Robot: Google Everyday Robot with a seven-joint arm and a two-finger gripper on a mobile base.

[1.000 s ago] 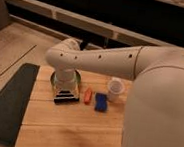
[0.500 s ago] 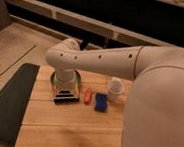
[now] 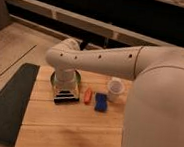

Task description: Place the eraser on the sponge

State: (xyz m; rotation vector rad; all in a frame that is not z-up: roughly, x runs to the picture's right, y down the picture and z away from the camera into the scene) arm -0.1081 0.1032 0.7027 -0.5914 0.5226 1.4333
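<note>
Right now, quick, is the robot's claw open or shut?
Gripper: right over the eraser; whether it is open, shut or holding the eraser cannot be told.

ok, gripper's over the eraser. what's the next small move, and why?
Probably lower to the eraser, to grasp it and lift it straight up. The gripper sits right over it, the eraser lies flat on the wooden table, and the sponge lies beyond the orange-red piece, so it needs height to cross.
</note>
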